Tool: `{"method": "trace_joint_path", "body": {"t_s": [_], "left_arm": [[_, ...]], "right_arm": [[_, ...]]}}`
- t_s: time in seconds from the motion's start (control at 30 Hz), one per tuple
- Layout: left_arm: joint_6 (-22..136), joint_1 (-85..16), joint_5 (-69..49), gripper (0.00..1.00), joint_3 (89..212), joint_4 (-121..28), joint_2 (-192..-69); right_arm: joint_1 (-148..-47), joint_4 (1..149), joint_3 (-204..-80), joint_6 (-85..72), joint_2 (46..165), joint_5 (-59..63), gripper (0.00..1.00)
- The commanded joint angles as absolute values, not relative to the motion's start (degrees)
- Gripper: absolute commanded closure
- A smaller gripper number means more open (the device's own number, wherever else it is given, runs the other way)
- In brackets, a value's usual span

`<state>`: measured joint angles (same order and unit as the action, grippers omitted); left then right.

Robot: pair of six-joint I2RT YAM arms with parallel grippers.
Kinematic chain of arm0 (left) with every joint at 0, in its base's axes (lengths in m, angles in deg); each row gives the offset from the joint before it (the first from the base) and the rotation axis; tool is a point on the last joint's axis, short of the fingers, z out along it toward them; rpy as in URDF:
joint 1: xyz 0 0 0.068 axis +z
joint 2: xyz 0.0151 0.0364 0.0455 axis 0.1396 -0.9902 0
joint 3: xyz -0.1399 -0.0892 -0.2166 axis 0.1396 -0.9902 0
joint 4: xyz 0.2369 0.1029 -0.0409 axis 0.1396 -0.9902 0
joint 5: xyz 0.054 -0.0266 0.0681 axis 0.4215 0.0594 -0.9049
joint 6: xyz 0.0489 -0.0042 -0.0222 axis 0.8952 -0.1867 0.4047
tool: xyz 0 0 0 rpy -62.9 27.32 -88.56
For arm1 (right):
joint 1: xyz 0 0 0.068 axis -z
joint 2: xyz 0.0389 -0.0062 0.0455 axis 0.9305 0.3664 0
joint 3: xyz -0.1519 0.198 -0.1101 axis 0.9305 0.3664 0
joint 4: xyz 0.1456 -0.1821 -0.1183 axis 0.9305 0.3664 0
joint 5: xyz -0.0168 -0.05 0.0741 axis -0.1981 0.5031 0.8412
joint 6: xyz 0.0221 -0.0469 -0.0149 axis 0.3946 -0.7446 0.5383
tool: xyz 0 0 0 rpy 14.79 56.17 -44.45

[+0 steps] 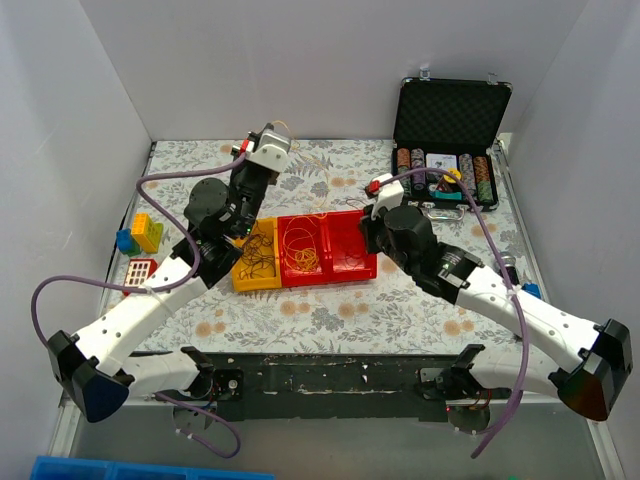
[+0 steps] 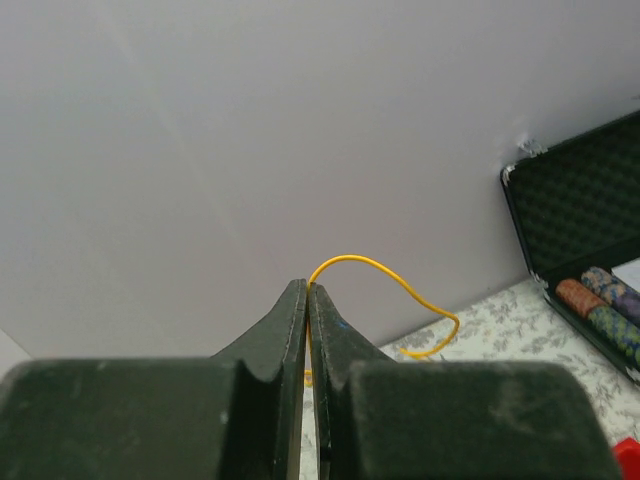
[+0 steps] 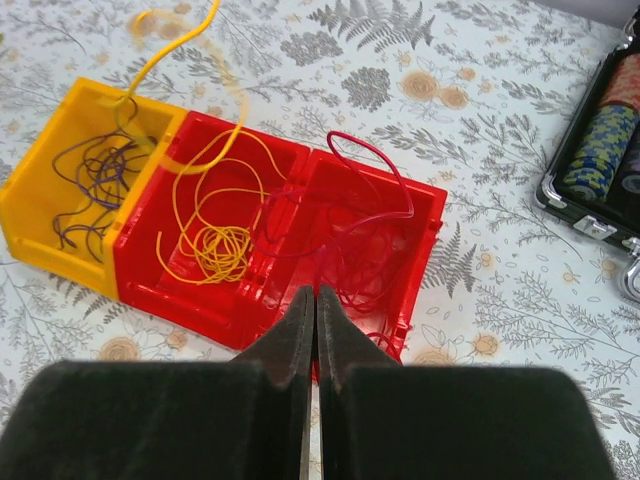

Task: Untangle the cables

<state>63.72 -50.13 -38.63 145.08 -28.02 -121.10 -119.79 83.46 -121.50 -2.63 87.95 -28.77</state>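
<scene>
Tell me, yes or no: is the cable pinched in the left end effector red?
No, the cable pinched in the shut left end effector is yellow, arcing away from its tips.

So the whole thing sits in a plain white box: a back wall (image 1: 330, 60), a left wall (image 1: 60, 150) and a right wall (image 1: 590, 110), all bare matte panels meeting at the corners. The work surface is covered by a pale tablecloth (image 1: 330, 310) printed with grey ferns, pinecones and small orange-brown flowers. A scuffed dark plate (image 1: 330, 375) runs along the near edge, and a blue bin (image 1: 130, 468) peeks in at the bottom-left corner. The light is soft and even, with faint shadows.
</scene>
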Motion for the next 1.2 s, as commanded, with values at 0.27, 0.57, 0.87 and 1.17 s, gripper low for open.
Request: {"method": "trace_joint_path", "body": {"t_s": [0.27, 0.57, 0.87, 1.17], "left_arm": [[54.20, -49.86, -37.39, 1.00, 132.20, -38.45, -115.07], [53.05, -49.95, -35.72, 1.00, 129.38, -38.89, -115.42], [51.82, -49.95, -33.26, 1.00, 123.32, -40.03, -115.16], [58.40, -50.04, -33.43, 1.00, 120.68, -38.28, -120.16]], "right_arm": [[-113.33, 77.72, -118.24, -0.44, 97.95, -23.87, 0.99], [-109.38, 76.48, -123.25, 1.94, 111.57, -20.71, 0.99], [-108.93, 75.08, -128.26, 5.54, 121.33, -16.67, 0.99], [-108.93, 72.27, -131.25, 8.18, 122.30, -16.74, 0.99]]}}
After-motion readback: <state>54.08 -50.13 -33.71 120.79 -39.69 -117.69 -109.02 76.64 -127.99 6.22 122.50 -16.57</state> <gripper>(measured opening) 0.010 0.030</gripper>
